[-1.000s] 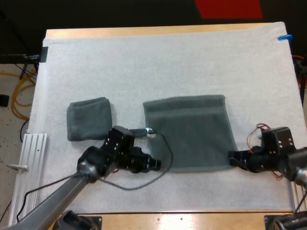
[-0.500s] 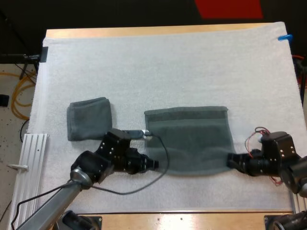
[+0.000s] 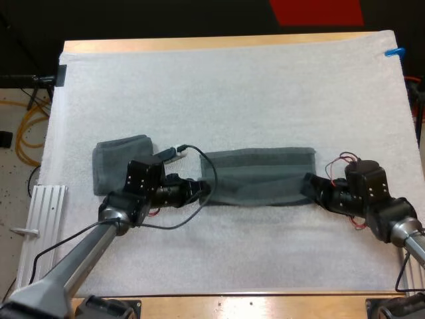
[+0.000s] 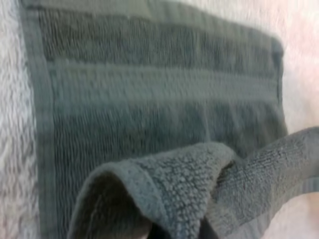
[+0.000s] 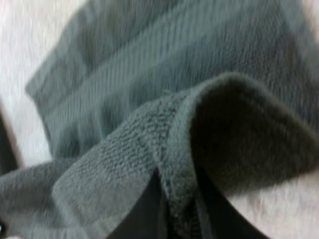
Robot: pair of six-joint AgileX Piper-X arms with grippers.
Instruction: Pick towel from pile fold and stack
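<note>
The grey-green towel (image 3: 259, 174) lies as a long band across the middle of the white mat (image 3: 219, 86), its near edge lifted and drawn up over the flat layer beneath. Both near corners are raised. The left gripper (image 3: 204, 189) is at the left one and the right gripper (image 3: 309, 186) at the right one, each reaching in from its own side and level with the band.

In the right wrist view two black fingers (image 5: 142, 214) pinch a rolled lip of cloth from both sides, so that gripper is clamped on the towel. In the left wrist view the raised corner drapes over the gripper and hides nearly all of it. Only a dark sliver shows under the fold, but the cloth is held up off the layer below, so this gripper is taken as closed on the towel too. How far the lifted edge overlaps the far edge is hard to make out from above.

There are two towels. The second, a folded towel (image 3: 123, 164), sits to the left, just beside the left arm's wrist and apart from the band. Two grippers are at work, and the wooden table (image 3: 199, 44) shows beyond the mat's far side
</note>
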